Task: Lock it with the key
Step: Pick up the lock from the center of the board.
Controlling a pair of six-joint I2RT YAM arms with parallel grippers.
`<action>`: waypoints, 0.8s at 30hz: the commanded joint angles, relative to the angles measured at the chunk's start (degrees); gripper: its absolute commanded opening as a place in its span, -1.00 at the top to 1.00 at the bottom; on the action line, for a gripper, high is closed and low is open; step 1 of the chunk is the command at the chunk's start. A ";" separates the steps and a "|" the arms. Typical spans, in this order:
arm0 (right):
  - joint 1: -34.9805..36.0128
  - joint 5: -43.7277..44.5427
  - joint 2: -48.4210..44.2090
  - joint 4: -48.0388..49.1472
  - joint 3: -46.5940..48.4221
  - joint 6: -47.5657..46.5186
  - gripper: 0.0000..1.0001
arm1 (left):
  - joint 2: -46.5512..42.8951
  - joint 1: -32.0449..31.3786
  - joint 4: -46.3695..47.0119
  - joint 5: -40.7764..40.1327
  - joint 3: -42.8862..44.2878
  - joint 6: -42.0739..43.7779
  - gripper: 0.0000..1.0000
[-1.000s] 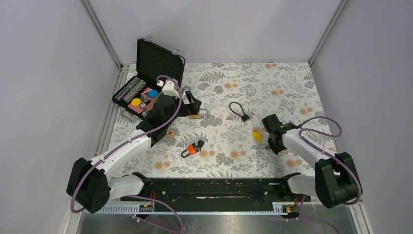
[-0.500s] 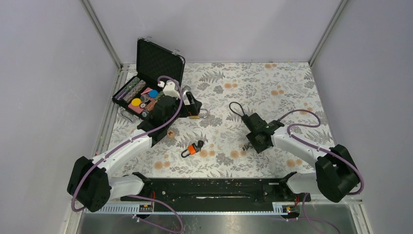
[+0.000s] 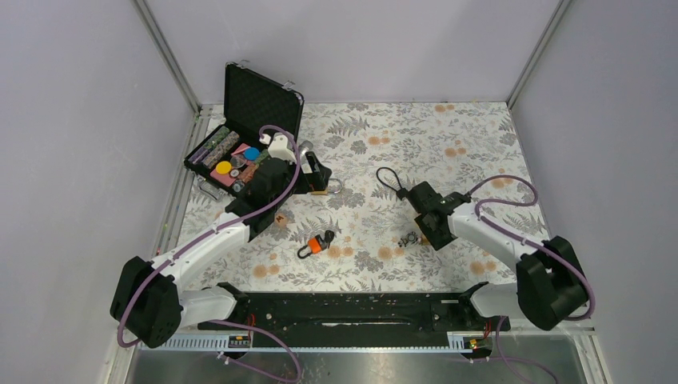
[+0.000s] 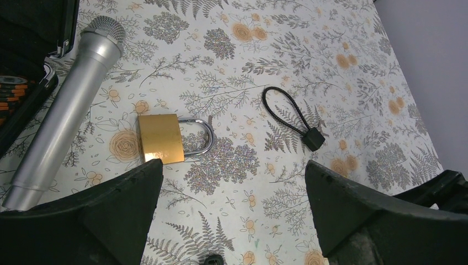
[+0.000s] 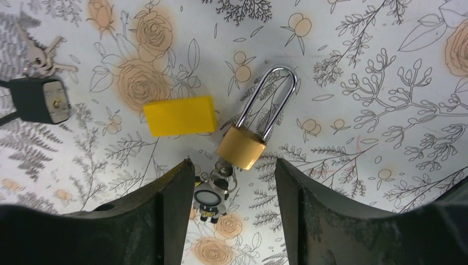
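Right gripper: jaws wide, empty, over small brass long-shackle padlock lying flat on floral tabletop. Keys on ring with charm touch its base, partly hidden between the fingers; keyhole unclear. Left gripper: jaws wide, empty, near larger brass padlock.

No text, brand, number or sign is legible on the long-shackle brass padlock, the yellow block or anything else.
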 commanded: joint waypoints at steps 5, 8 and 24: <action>-2.55 -1.21 7.25 1.47 2.50 -2.92 -0.13 | -1.06 0.28 1.15 0.69 -0.11 0.56 -0.98; -3.05 -2.84 8.95 3.11 2.09 -3.02 -0.06 | -0.91 0.28 0.97 0.57 -0.05 0.61 -0.98; -3.51 -5.04 14.93 5.87 1.45 -1.15 0.33 | -2.70 0.29 1.49 -1.44 -1.42 0.98 -0.98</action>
